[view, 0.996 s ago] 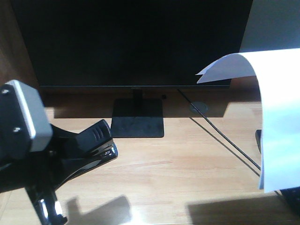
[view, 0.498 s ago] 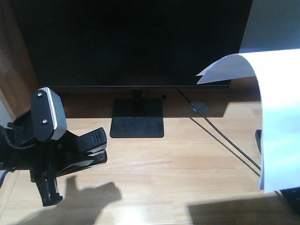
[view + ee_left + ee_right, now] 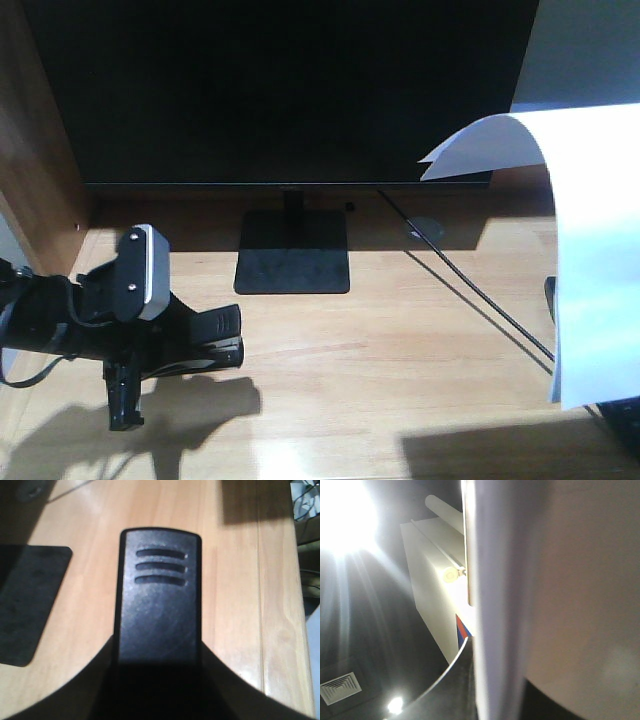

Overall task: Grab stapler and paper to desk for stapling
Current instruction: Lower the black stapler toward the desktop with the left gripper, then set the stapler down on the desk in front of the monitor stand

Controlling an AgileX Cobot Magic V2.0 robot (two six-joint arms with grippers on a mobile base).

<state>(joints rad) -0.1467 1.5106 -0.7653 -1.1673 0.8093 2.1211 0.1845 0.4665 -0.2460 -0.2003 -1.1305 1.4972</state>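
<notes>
I'm seeing the left claw (image 3: 165,335) clenching the black stapler (image 3: 218,332) low over the counter (image 3: 400,350), near the monitor stand (image 3: 292,268). The paper (image 3: 595,260) is hanging curled above the counter's right side. The right claw is out of the front view, but it seems to be holding the paper.

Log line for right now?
left gripper: shut on stapler, low over desk | paper: upright at right, top curled over | stapling: not begun

A dark monitor (image 3: 290,90) on a black stand (image 3: 292,262), wooden panel (image 3: 35,150) at left, sunlit.
</notes>
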